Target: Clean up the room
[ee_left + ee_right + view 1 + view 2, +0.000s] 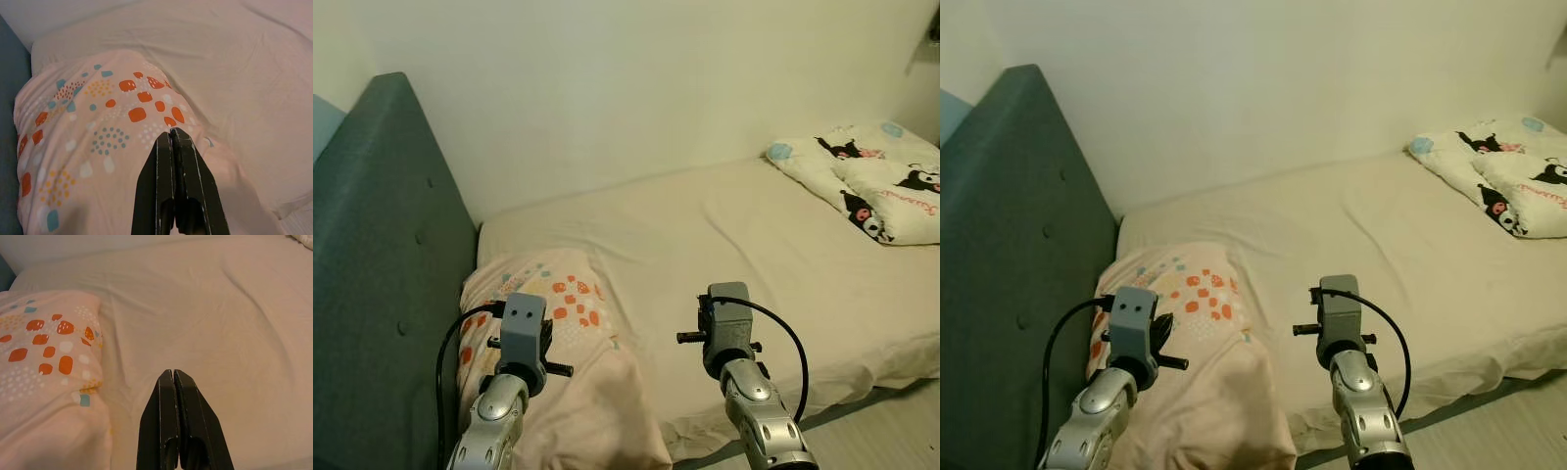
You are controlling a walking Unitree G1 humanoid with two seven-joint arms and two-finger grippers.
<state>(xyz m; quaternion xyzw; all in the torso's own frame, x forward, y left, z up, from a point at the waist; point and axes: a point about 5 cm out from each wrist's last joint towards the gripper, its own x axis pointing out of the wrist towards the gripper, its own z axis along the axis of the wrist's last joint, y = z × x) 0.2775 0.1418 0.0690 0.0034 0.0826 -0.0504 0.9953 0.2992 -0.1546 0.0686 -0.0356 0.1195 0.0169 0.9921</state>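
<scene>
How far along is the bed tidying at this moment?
Done: the sheet on the bed lies mostly smooth. In hand: nothing; left gripper and right gripper are shut and empty above the bed. Left: the patterned pillow lies by the headboard, and the cartoon-print quilt lies bunched at the far end.

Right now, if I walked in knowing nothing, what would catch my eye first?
Probably the pink pillow with orange and teal spots, lying at the head of the cream bed beside the dark teal headboard. Next, the cartoon-print quilt bunched at the bed's far right end. Nearer, the left hand and right hand hover shut above the bed.
</scene>
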